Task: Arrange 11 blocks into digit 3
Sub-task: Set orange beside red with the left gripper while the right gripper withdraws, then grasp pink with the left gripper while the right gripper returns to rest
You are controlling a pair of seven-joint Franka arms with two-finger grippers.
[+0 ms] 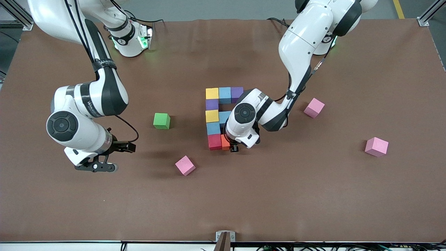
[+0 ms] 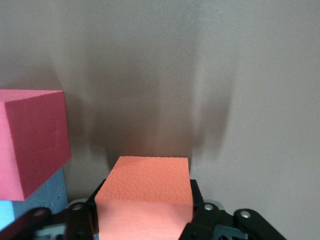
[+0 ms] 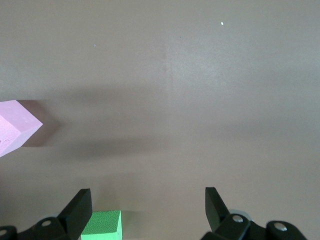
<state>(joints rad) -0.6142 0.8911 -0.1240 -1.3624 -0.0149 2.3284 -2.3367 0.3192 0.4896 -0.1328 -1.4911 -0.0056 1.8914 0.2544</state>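
Observation:
The figure of touching blocks lies mid-table. Its bar farthest from the front camera is yellow (image 1: 212, 93), blue (image 1: 225, 94) and purple (image 1: 237, 92). A purple block (image 1: 212, 104), a yellow one (image 1: 212, 116) and a blue one (image 1: 213, 128) run down to a red block (image 1: 215, 141). My left gripper (image 1: 234, 148) is low at the nearest bar, opening around the orange block (image 1: 225, 142) (image 2: 145, 185) beside the red block (image 2: 30, 140). The left arm hides part of the middle bar past a blue block (image 1: 224, 116). My right gripper (image 1: 95, 166) (image 3: 147, 200) hangs open and empty.
A green cube (image 1: 161, 121) (image 3: 102, 222) sits toward the right arm's end of the table. Loose pink cubes lie apart: one (image 1: 185, 165) (image 3: 15, 132) nearer the front camera than the figure, and two (image 1: 314, 107) (image 1: 376, 146) toward the left arm's end.

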